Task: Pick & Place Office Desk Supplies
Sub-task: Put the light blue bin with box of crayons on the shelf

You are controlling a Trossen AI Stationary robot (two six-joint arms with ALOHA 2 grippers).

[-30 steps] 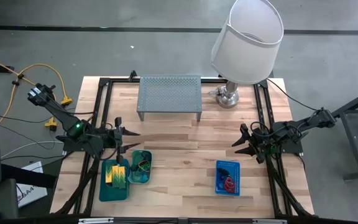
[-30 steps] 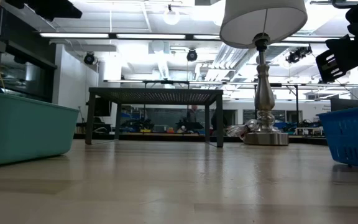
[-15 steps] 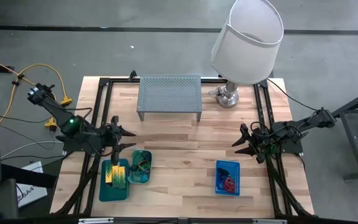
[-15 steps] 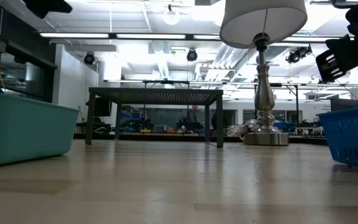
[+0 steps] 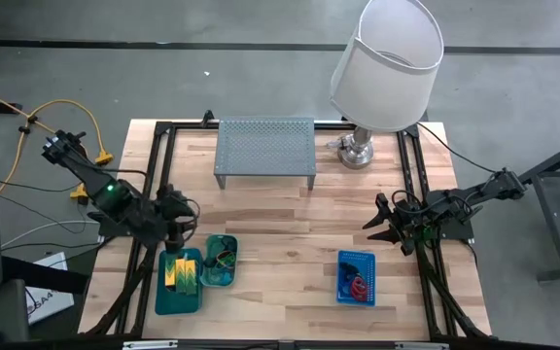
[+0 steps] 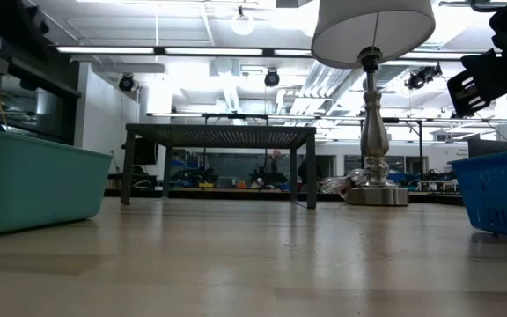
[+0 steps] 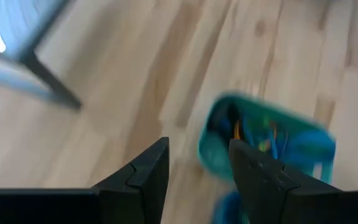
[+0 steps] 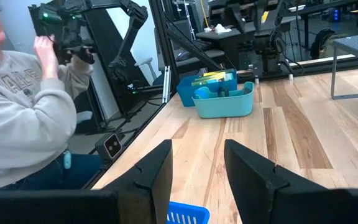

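In the high view, a large teal tray [image 5: 168,297] near the table's left near corner holds yellow-green blocks [image 5: 182,273]. A smaller teal tray [image 5: 220,262] beside it holds coloured band loops. A blue mesh basket [image 5: 356,277] to the right holds red loops [image 5: 359,287]. My left gripper [image 5: 177,231] is open and empty, hanging just above the far end of the trays; its wrist view shows the small tray [image 7: 263,146] below the gripper [image 7: 197,144]. My right gripper [image 5: 372,222] waits open above the table's right side, far of the basket.
A grey perforated riser shelf [image 5: 265,151] stands at the far edge. A lamp with a white shade [image 5: 387,63] is at the far right. Bare wood lies between trays, basket and shelf. A person in a grey sweatshirt [image 8: 23,118] is beyond the table's near side.
My left gripper has drawn back toward the table's left near corner and tipped its fingers downward, coming over the far end of the teal trays. In the low view the arm has moved further into the upper left corner. Trays, basket and right arm have kept still.
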